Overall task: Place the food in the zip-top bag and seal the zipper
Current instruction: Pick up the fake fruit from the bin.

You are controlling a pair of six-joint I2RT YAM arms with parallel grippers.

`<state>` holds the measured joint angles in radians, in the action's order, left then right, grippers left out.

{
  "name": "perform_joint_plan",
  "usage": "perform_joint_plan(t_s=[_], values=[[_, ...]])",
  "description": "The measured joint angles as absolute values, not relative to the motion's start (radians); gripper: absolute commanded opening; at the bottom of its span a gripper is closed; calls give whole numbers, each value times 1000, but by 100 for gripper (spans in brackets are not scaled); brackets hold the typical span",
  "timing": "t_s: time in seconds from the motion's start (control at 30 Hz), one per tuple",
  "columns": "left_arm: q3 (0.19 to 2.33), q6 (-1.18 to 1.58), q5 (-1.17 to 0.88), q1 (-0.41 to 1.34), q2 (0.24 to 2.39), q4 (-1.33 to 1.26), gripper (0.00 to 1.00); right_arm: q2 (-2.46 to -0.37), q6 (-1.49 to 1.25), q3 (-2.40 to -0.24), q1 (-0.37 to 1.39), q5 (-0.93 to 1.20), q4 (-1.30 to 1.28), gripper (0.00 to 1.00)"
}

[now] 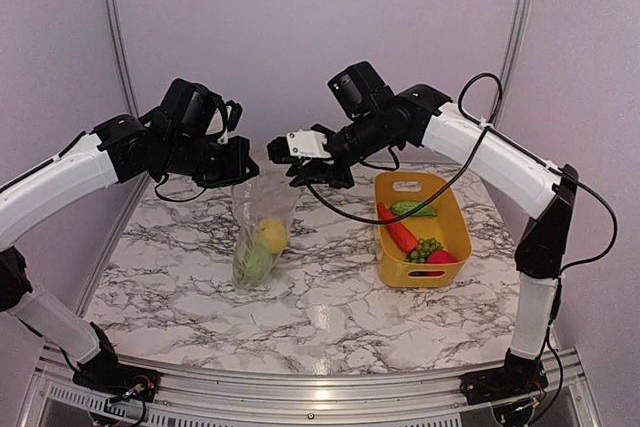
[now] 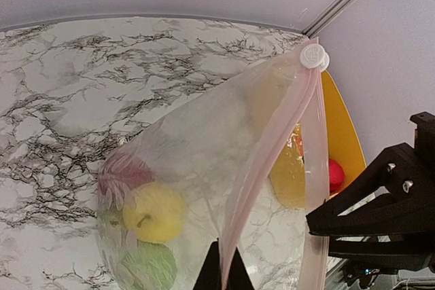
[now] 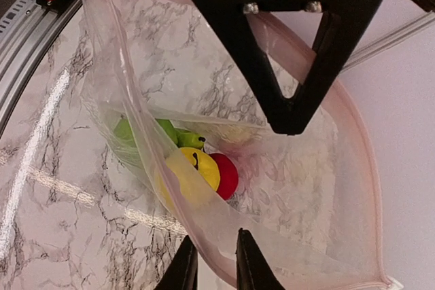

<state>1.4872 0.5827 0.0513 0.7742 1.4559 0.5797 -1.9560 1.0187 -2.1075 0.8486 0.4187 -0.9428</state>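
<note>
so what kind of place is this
Probably a robot lab test cell, not a kitchen: left arm and right arm bolted to a metal rail, plain lilac walls, toy food in a yellow basket.

Clear bag (image 1: 262,202) with pink zipper (image 2: 306,89); yellow basket (image 1: 458,212); black-veined white marble table (image 1: 330,297).

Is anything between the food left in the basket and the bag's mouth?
Nothing lies across the open zip-top bag mouth, but the right gripper, pinching its rim, hangs between it and the yellow basket. The left gripper holds the other side.
</note>
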Motion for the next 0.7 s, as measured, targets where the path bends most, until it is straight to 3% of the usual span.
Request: perform_joint_plan(t_s=[0.7], values=[[1487, 578, 62, 760, 1456, 580, 0, -1766, 1013, -1985, 831, 360, -920, 15]])
